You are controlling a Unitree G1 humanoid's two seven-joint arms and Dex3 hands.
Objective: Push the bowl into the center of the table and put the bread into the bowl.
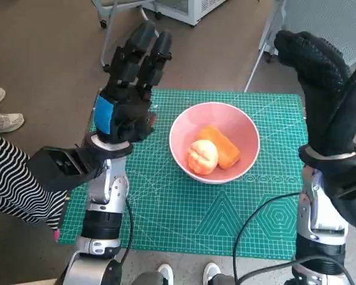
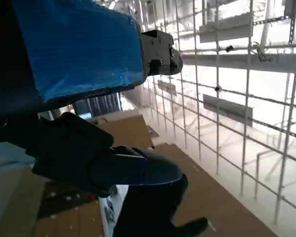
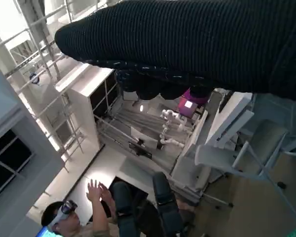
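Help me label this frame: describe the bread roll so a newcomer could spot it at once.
Find the green cutting mat on the table, then the pink bowl near its middle, between the two raised hands. Two pieces lie inside, touching: the roll is the pale, rounded, lumpy one nearer the left hand, unlike the darker orange, blocky piece beside it.
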